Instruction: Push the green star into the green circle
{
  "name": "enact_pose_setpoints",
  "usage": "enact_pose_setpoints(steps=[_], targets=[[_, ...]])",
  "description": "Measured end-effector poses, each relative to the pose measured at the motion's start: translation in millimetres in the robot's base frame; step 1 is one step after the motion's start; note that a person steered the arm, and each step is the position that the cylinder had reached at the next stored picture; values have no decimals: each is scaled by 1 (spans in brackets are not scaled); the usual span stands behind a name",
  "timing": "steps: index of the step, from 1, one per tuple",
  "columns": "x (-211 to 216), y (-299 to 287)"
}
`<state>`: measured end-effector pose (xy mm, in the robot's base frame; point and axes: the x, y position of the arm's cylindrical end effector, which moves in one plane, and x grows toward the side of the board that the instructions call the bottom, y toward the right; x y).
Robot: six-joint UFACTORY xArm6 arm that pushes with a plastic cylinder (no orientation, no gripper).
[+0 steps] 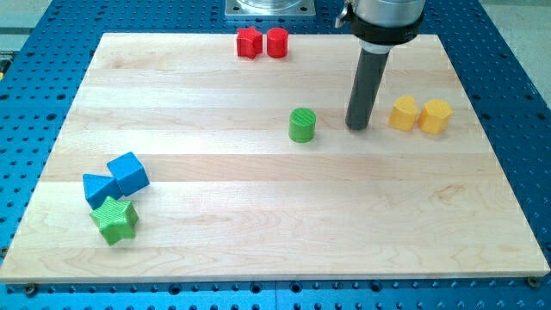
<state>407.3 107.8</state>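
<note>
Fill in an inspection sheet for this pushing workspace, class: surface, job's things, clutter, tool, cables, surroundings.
Surface: wooden board, flat.
Job's things: green star at the view's lower left, touching a blue block; green circle near the centre, far apart from the star.
Clutter: two blue blocks, two red blocks, two yellow blocks.
Tool: my tip between green circle and yellow blocks, touching neither.
Cables: nothing seen.
Surroundings: blue perforated table.
</note>
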Motion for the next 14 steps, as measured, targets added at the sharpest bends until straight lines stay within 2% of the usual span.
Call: enact_pose_setpoints(steps=[1, 2, 3, 4, 5, 7, 8, 9, 10, 11, 12, 13, 14], targets=[[5, -64], [26, -84], [161, -105], [211, -210], [210, -272], [189, -275], [198, -277], [208, -330], [187, -295], [136, -212], [156, -207], [201, -278], [181, -323]])
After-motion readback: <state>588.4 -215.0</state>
